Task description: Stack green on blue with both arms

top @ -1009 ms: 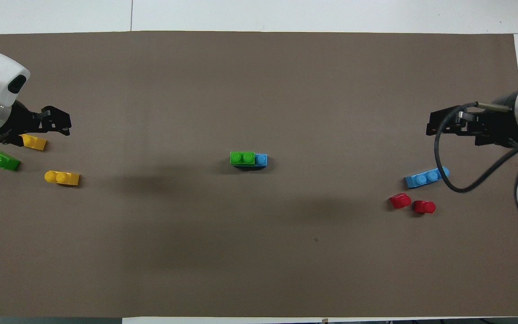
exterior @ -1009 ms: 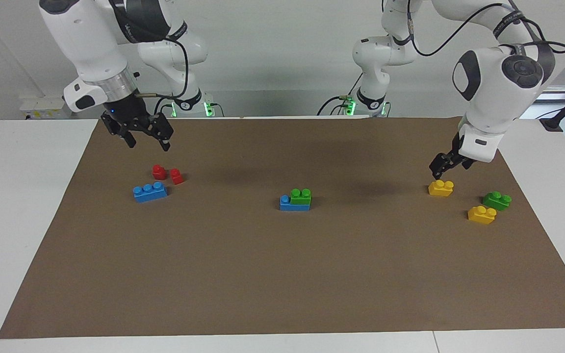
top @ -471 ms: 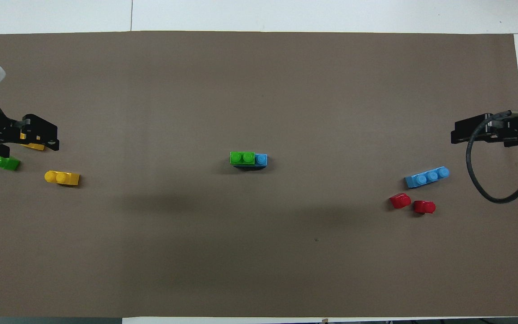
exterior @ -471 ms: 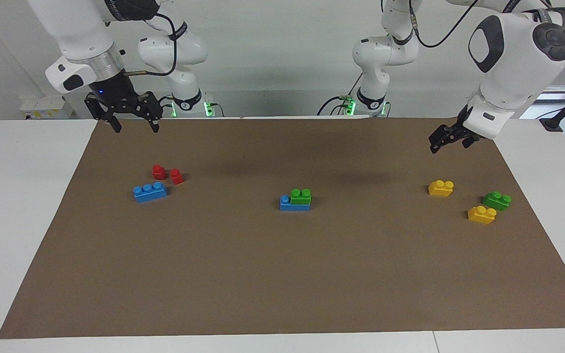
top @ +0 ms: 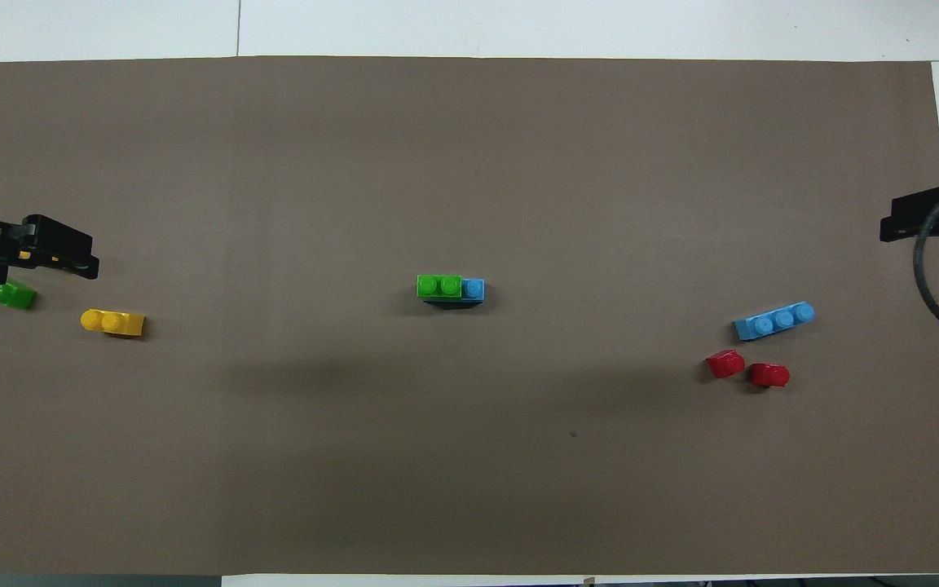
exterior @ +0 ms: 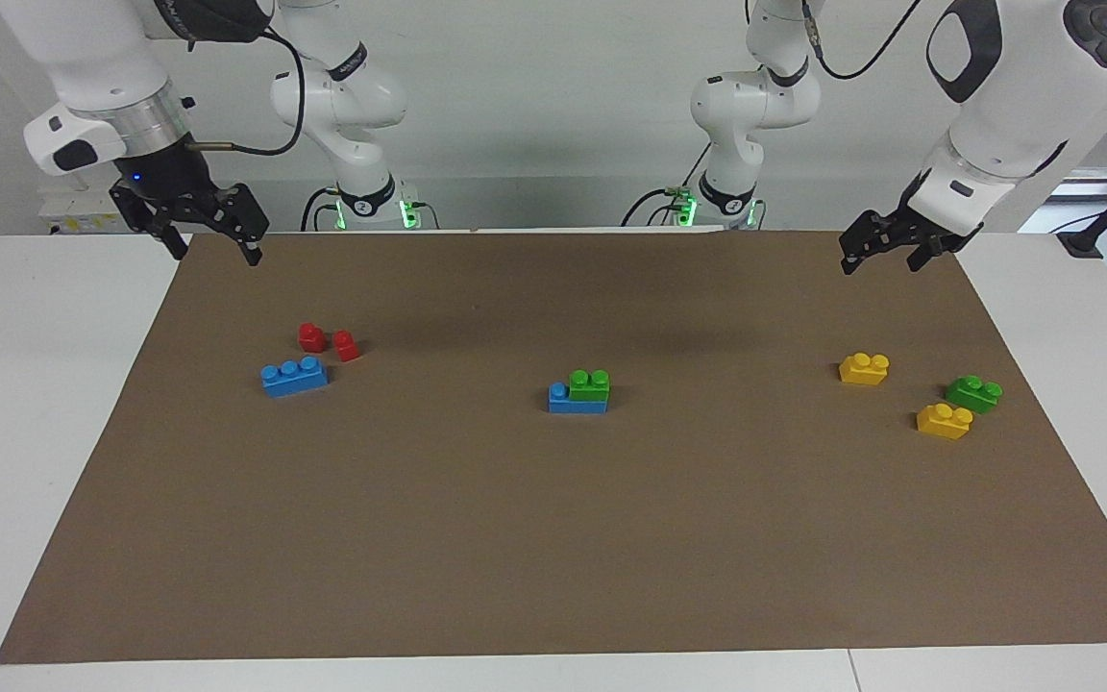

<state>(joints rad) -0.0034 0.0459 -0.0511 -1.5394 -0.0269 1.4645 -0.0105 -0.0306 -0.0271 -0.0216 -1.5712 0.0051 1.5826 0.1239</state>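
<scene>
Our left gripper [exterior: 882, 252] and right gripper [exterior: 210, 234] both hang with fingers spread wide and empty — each has risen and drawn back toward its own end of the mat [exterior: 553, 538] over the last second. Well below and between them, the green brick [exterior: 590, 384] sits on the blue brick [exterior: 577, 398], so we judge the stack done. A spare blue brick [exterior: 294, 376] lies on our right gripper's side of the mat. No containers are present.

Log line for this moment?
green brick on blue brick, mid-mat | left gripper open, raised | right gripper open, raised
</scene>
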